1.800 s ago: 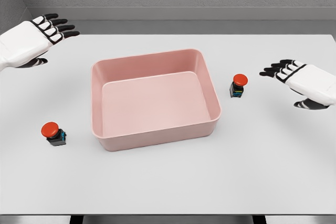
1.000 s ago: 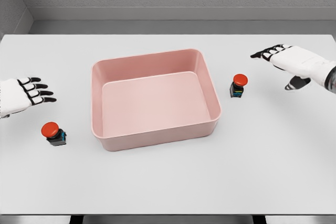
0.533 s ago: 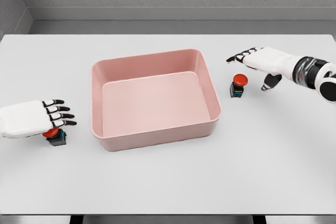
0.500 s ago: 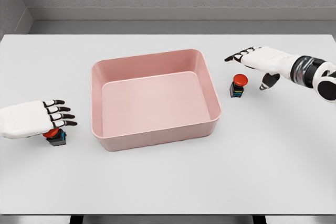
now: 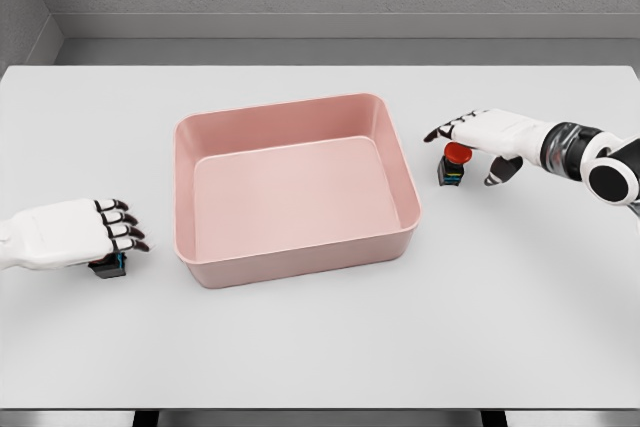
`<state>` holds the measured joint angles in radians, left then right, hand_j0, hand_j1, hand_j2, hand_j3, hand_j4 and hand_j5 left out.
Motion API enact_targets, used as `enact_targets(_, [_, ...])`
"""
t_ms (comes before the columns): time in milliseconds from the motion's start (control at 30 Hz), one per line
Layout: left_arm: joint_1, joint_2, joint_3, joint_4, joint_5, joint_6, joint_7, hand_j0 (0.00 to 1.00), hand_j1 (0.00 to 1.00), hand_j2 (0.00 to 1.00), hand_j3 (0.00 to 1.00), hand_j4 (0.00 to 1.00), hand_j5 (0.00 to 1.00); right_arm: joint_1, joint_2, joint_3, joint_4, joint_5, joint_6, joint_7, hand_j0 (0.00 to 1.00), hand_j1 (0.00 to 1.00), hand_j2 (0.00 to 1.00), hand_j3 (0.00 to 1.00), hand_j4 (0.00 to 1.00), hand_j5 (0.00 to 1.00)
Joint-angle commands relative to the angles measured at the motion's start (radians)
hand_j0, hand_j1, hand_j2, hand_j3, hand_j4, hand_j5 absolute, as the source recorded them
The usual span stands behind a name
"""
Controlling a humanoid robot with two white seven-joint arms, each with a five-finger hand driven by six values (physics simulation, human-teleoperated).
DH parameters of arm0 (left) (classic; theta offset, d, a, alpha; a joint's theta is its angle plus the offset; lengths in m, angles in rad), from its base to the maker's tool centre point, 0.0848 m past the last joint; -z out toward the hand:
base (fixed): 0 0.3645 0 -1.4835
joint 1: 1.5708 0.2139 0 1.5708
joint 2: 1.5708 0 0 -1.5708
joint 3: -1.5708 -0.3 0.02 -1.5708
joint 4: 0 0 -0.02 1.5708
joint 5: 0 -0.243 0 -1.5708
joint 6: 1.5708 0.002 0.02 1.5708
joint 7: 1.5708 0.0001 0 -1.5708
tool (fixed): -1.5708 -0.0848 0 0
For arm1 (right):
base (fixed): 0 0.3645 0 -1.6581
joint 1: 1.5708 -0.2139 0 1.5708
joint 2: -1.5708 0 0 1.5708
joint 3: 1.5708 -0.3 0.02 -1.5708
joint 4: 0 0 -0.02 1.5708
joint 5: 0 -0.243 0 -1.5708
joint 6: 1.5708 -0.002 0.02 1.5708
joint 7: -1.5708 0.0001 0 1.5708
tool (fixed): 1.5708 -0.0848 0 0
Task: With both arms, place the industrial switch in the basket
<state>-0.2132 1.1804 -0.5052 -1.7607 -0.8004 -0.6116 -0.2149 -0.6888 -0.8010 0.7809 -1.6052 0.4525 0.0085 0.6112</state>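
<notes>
At the far left, the left hand [image 5: 75, 234] lies low over the white table [image 5: 320, 347], palm down, its arm cut off by the frame edge. It is a smooth white shell with black-tipped fingers [image 5: 122, 230] that are held flat and close together, pointing toward the middle. Under it sits one industrial switch [image 5: 108, 267]; only a dark, boxy corner with a bit of blue shows below the palm, and the red cap is covered. Whether the hand actually presses on it or grips it I cannot tell; nothing appears closed around it.

In the middle stands the basket [image 5: 290, 187], a pink rectangular tub with rounded corners, a thick matte rim and sloping walls. Its floor is bare, with nothing inside.

Just right of the basket, near its far right corner, stands the second switch [image 5: 453, 164]: a small dark block with coloured stripes and a round red button on top. The right hand [image 5: 487, 135] reaches in over it from the right, fingers stretched out and slightly spread above the cap, the thumb hanging down on the switch's right side, apart from it. It has hold of nothing. The wrist shows a grey metallic cuff and a black round joint before the frame cuts it off.
</notes>
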Motion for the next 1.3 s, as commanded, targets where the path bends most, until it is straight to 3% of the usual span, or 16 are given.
enact_targets(0, [0.002, 0.004, -0.001, -0.009, 0.004, 0.001, -0.03, 0.54, 0.54, 0.54, 0.54, 0.54, 0.54, 0.0, -0.003, 0.008, 0.002, 0.0, 0.001, 0.0, 0.83, 0.83, 0.83, 0.83, 0.83, 0.83])
enact_targets(67, [0.002, 0.004, -0.001, -0.011, 0.004, 0.001, -0.044, 0.48, 0.48, 0.48, 0.48, 0.48, 0.48, 0.0, -0.003, 0.009, 0.002, 0.0, -0.001, 0.0, 0.78, 0.78, 0.78, 0.78, 0.78, 0.78])
enact_targets(300, [0.002, 0.007, 0.001, -0.009, 0.004, 0.001, -0.044, 0.35, 0.35, 0.35, 0.35, 0.35, 0.35, -0.002, -0.006, 0.018, 0.021, 0.0, 0.001, 0.0, 0.77, 0.77, 0.77, 0.77, 0.77, 0.77])
enact_targets(400, [0.002, 0.016, 0.013, -0.005, 0.01, 0.001, -0.043, 0.35, 0.35, 0.35, 0.35, 0.35, 0.35, -0.002, -0.006, 0.02, 0.022, 0.0, -0.005, 0.0, 0.64, 0.64, 0.64, 0.64, 0.64, 0.64])
enact_targets(567, [-0.011, 0.021, 0.036, 0.0, 0.03, 0.001, -0.037, 0.35, 0.35, 0.35, 0.35, 0.35, 0.35, -0.002, -0.006, 0.021, 0.013, 0.0, -0.012, 0.0, 0.6, 0.6, 0.6, 0.6, 0.6, 0.6])
enact_targets(733, [-0.018, 0.016, 0.12, 0.0, 0.076, 0.001, -0.037, 0.35, 0.35, 0.35, 0.35, 0.35, 0.35, -0.002, -0.009, 0.021, -0.002, -0.001, -0.015, 0.0, 0.53, 0.53, 0.53, 0.53, 0.53, 0.53])
enact_targets(900, [-0.097, -0.004, 0.126, -0.002, 0.121, 0.001, -0.035, 0.35, 0.35, 0.35, 0.35, 0.35, 0.35, -0.002, -0.007, 0.02, -0.007, -0.001, -0.015, 0.0, 0.46, 0.46, 0.46, 0.46, 0.46, 0.46])
enact_targets(1267, [-0.19, -0.08, 0.131, -0.008, 0.282, 0.001, -0.035, 0.35, 0.35, 0.35, 0.35, 0.35, 0.35, -0.005, -0.012, 0.011, -0.012, -0.001, -0.013, 0.0, 0.46, 0.46, 0.46, 0.46, 0.46, 0.46])
